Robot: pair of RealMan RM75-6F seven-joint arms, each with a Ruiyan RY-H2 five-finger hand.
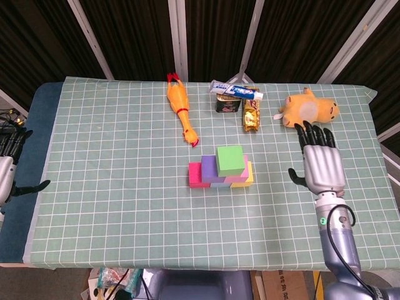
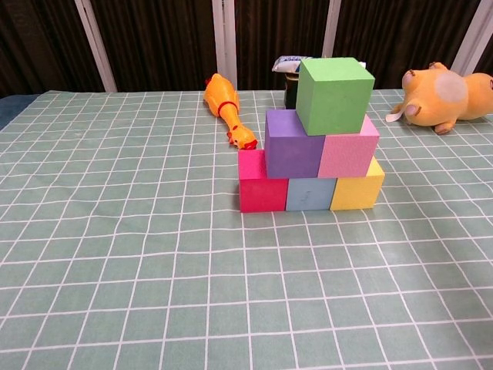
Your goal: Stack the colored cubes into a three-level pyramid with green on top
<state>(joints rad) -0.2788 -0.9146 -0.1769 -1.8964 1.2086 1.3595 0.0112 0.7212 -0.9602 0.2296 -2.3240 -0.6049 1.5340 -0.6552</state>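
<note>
Green cube [image 2: 333, 94] atop purple cube [image 2: 293, 143] and pink cube [image 2: 349, 146] — well left of right hand [image 1: 322, 164], fingers spread, empty; left hand [image 1: 7, 164] barely visible — state unclear.

So the green cube [image 1: 229, 159] is sitting on top of the stack, with the purple cube [image 1: 209, 167] and pink cube [image 1: 237, 179] under it, and a magenta cube [image 1: 195, 175] and yellow cube [image 1: 250, 174] poking out at the ends of the bottom row. My right hand [image 1: 322, 164] is well off to the right, fingers spread, holding nothing, just below the yellow plush toy [image 1: 308, 109]. My left hand [image 1: 7, 164] is barely in frame past the table's left edge [image 1: 44, 187]. A rubber chicken [image 1: 180, 111] lies behind the stack.
</note>
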